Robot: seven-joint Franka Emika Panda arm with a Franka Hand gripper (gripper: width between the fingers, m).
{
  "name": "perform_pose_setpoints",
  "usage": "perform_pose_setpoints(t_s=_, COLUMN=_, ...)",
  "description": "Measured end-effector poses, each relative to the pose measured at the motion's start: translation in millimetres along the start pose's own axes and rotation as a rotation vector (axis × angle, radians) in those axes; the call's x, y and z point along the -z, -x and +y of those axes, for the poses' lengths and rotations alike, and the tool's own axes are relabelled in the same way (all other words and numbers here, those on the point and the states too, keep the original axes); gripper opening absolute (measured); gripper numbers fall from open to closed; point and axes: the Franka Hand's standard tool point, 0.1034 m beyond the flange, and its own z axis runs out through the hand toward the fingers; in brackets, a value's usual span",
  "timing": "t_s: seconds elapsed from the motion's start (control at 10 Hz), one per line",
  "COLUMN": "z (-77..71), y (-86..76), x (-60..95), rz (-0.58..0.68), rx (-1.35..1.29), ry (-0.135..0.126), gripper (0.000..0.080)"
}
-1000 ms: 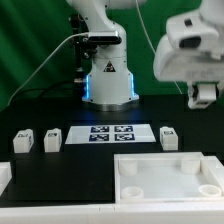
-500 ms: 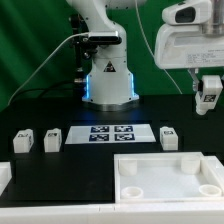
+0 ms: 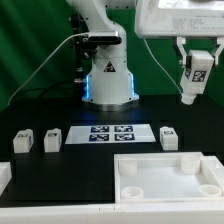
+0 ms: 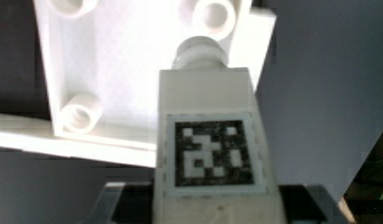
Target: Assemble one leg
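gripper [image 3: 198,52]: clenched on leg [image 3: 195,78], 2 o'clock
tray piece [image 3: 150,182]: on bench [image 3: 30,110], 5 o'clock
next: centre leg over corner hole [image 3: 130,168], descend slowly

Free air separates the hand [image 3: 197,62] from tray [image 3: 160,158].

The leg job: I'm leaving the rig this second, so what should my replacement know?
Gripper: shut on one leg, held in the air over the square top, at the exterior view's right.
Three other legs lie on the table, two at one end of the marker board and one at the other.
Done: leg picked up.
Left: bring it to a corner hole of the top and fasten it.
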Motion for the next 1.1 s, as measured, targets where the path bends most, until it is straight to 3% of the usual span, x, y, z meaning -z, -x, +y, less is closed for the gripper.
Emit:
perform_pose_setpoints(t_s=0.1, z=0.3, y=-3.4, x=5.4, rz=-0.031, rx=-0.045, ry=-0.021, gripper=0.0293)
perform_pose_setpoints(t_s=0.5, z=-1.6, y=-2.9, x=1.1, rz=-0.024, rx=-0.040, ry=-0.024, gripper=0.0293)
perform_pose_setpoints(t_s=0.7, z=0.5, y=-33.6, x=-19.1, rz=0.062, rx=-0.039, ry=-0.061, gripper=0.0293)
perform_pose_setpoints(t_s=0.9, z=8.6, y=-66.1, x=-26.9, rz=0.131, rx=-0.017, ry=-0.082, gripper=0.0293)
perform_pose_setpoints(t_s=1.1, z=3.7, y=-82.0, x=-29.6, rz=0.217, rx=-0.011, ry=-0.093, gripper=0.0293)
